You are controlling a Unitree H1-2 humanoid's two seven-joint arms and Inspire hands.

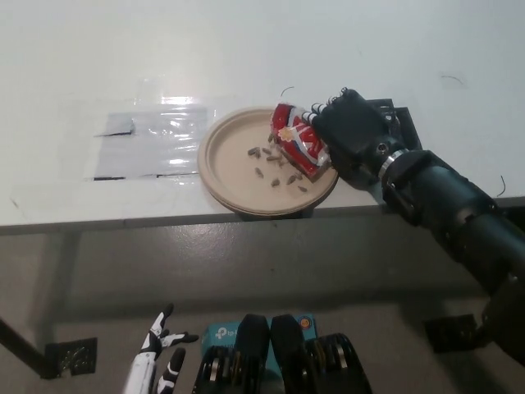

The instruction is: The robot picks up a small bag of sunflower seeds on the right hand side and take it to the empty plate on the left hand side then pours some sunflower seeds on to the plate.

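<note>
So there's a big white table [246, 49] taking up the top of the shot, with a clear shiny plastic sheet [152, 135] lying flat just left of a round beige paper plate [221, 160] that sits right at the table's front edge. The black right hand [353, 135] is clamped around a small red and white crinkly bag of sunflower seeds [299, 141], tipped over sideways above the plate's right side with its mouth pointing left. A scatter of small dark sunflower seeds [271, 164] lies on the plate. The white left hand [157, 361] hangs way down at the lower left, below the table, fingers spread, holding nothing.
</note>
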